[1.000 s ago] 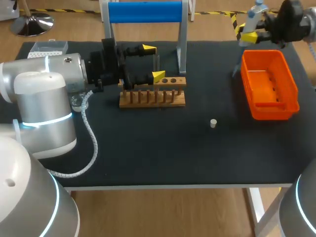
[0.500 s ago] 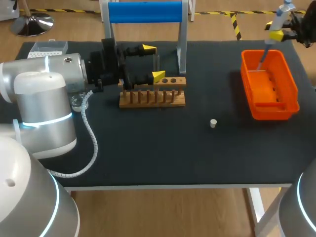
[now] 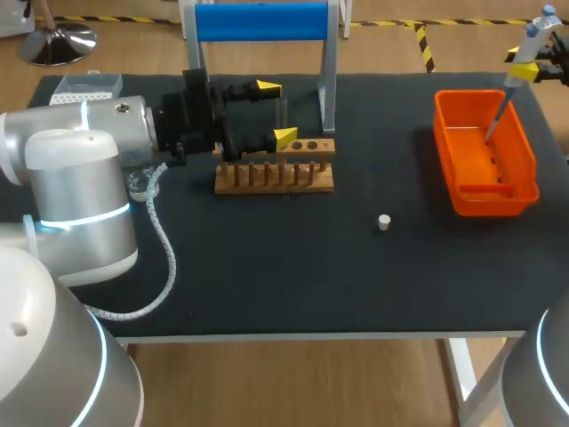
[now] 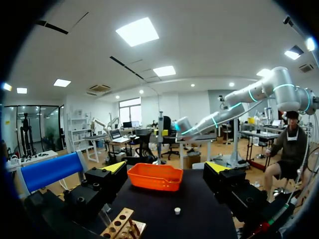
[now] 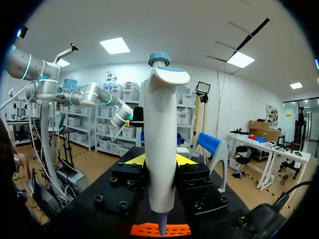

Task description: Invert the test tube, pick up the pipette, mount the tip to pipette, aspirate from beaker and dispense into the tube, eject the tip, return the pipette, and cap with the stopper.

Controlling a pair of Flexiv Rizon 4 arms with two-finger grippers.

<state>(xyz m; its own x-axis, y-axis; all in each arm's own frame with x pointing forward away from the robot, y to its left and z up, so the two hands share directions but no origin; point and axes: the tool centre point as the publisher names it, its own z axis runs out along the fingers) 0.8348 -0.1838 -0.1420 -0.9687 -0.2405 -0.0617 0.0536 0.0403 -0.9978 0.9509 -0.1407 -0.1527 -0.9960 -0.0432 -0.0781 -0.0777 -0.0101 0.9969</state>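
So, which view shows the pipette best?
The right wrist view: the pipette fills its middle, upright between the right gripper's fingers, blue button to tip. The head view shows it small at the far right edge, over the bin. The left wrist view shows only a thin distant shape beyond the bin.

The tabletop [image 3: 293, 285] has a matt black covering, cloth-like and without shine. The rack [image 3: 274, 176] is bare pale-brown wood with a dull finish. The bin [image 3: 487, 200] is glossy orange plastic. The pipette [image 5: 160, 149] is smooth white plastic with a soft sheen and a blue plastic cap. The left pincer [image 3: 276, 112] and the right pincer [image 5: 159, 160] have matt black blocks and bright yellow plastic-looking tips. The left arm [image 3: 80, 169] wears a smooth, glossy silver-white shell. The roll [image 3: 260, 21] is matt blue, and its frame [image 3: 328, 80] is dull grey metal. The stopper [image 3: 384, 221] is pale and matt.
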